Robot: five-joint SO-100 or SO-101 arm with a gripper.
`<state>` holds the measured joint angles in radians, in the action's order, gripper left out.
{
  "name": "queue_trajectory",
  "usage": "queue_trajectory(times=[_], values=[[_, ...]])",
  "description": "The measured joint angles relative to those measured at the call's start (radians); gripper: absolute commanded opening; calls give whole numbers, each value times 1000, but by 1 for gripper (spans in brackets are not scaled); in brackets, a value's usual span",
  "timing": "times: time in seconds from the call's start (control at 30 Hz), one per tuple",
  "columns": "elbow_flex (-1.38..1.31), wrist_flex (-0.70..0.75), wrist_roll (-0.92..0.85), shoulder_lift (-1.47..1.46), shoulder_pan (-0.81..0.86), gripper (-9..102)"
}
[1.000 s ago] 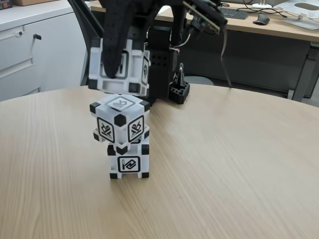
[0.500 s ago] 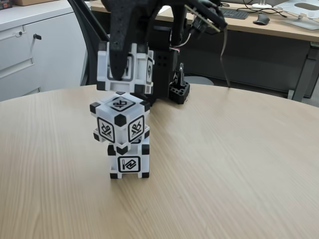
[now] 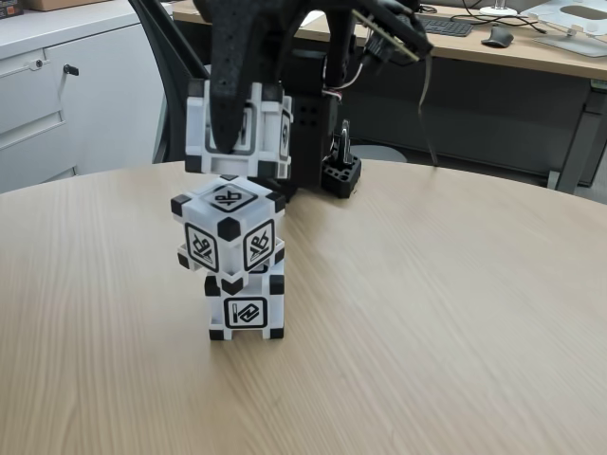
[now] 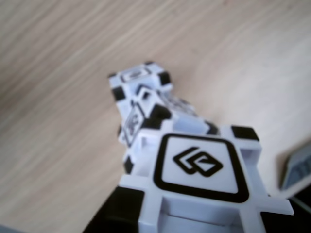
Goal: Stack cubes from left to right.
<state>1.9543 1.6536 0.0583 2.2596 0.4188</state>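
Overhead, hand clamped on top cube, just above two stacked cubes, wooden table.

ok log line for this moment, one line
phase: placing third cube | gripper: shut on third cube, just above two-cube stack | middle cube: rotated on bottom cube | surface: wooden table

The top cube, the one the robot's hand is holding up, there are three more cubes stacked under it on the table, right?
Not three: the fixed view shows two cubes stacked under the top cube held in the hand, a middle cube turned askew on a bottom cube.
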Motion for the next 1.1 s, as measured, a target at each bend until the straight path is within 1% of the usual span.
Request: queue_trajectory(times=[0.07, 0.2, 0.43, 0.57, 0.87, 0.93, 1.07, 1.1], values=[[0, 0, 0, 0, 0, 25], [0, 0, 0, 0, 0, 27], [-2, 0, 0, 0, 0, 29], [-2, 0, -5, 0, 0, 32], [-2, 0, 26, 9, -2, 33], [-2, 0, 35, 9, -28, 34], [-2, 0, 78, 9, -141, 33], [-2, 0, 92, 9, -153, 30]])
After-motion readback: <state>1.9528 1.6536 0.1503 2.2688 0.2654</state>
